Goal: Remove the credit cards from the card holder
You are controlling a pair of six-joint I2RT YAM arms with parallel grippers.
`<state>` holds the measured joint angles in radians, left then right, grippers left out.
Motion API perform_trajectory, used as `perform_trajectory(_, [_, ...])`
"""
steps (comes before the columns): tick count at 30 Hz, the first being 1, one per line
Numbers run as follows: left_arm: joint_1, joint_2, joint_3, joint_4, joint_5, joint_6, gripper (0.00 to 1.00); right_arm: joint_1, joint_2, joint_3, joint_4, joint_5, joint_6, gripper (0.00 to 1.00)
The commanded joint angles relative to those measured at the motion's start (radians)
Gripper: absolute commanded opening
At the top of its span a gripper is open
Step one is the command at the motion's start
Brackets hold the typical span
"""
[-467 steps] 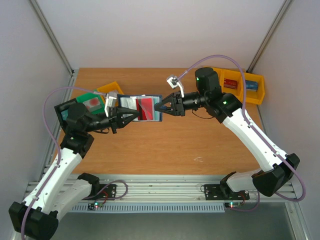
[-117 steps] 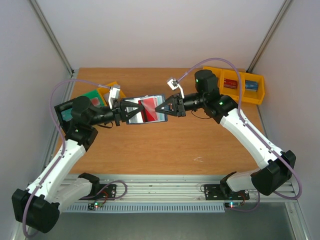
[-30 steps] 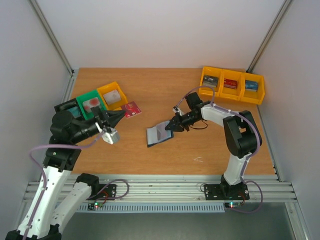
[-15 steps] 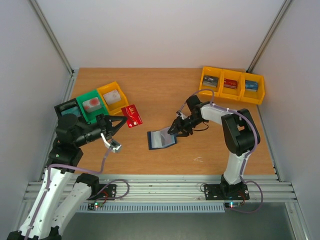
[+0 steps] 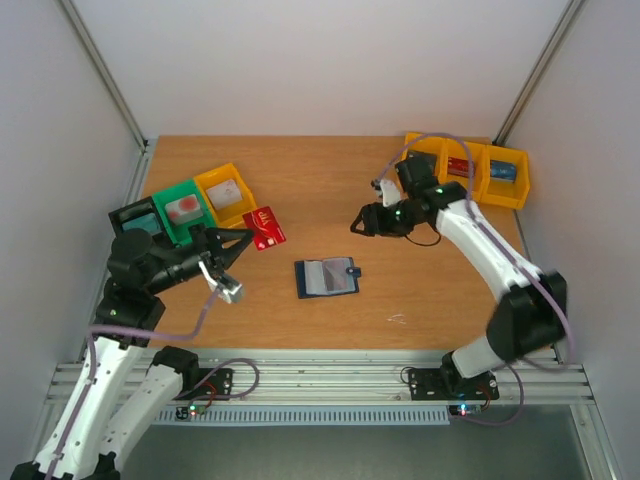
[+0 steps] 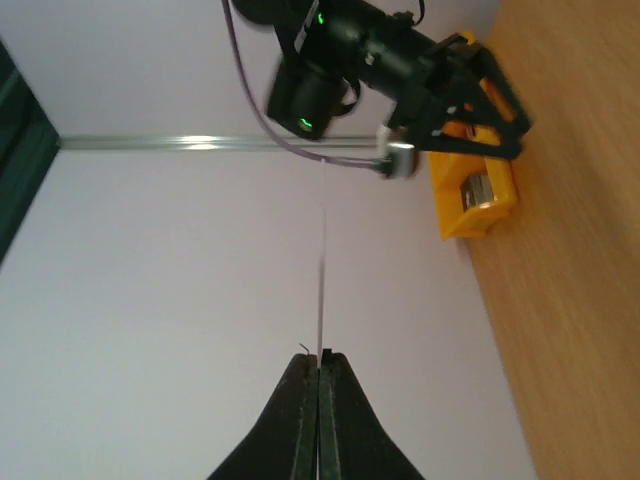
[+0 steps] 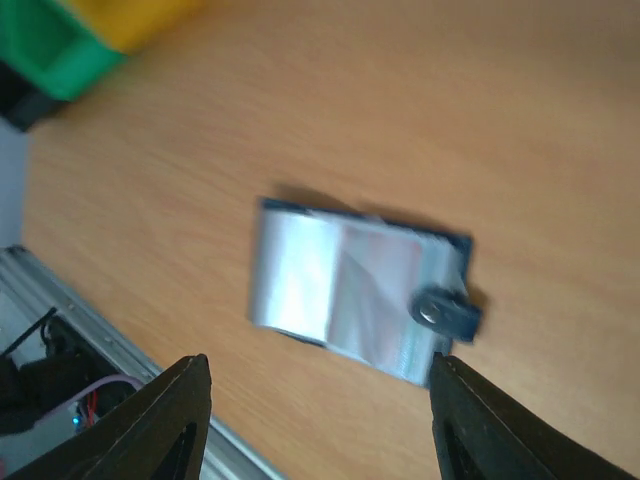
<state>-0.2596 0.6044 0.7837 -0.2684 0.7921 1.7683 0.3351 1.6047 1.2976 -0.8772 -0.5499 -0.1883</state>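
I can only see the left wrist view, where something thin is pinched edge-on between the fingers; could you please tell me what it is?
Observer: The left gripper is shut on a thin red plastic card. It grips the card by one edge over the wooden table, near the yellow plastic bin.
Operator: Thank you. Where is the card holder, please?
Observer: The small navy-blue bifold wallet lies open and flat on the table, lining up, with its snap tab toward the right arm. The right gripper is open and apart from it.
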Motion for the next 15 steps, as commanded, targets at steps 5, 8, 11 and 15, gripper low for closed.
perform_trajectory(5, [-0.009, 0.084, 0.187, 0.141, 0.105, -1.242, 0.01, 0.131, -0.439, 0.002, 0.352, -0.092, -0.394, 0.61])
perform_trajectory(8, [-0.010, 0.131, 0.178, 0.337, 0.173, -1.673, 0.01, 0.175, -0.491, -0.021, 0.489, -0.252, -0.485, 0.61])
perform_trajectory(11, [-0.021, 0.163, 0.189, 0.427, 0.189, -1.991, 0.01, 0.245, -0.499, -0.005, 0.591, -0.367, -0.510, 0.62])
perform_trajectory(15, [-0.048, 0.173, 0.210, 0.425, 0.214, -1.994, 0.00, 0.322, -0.433, 0.097, 0.596, -0.424, -0.443, 0.61])
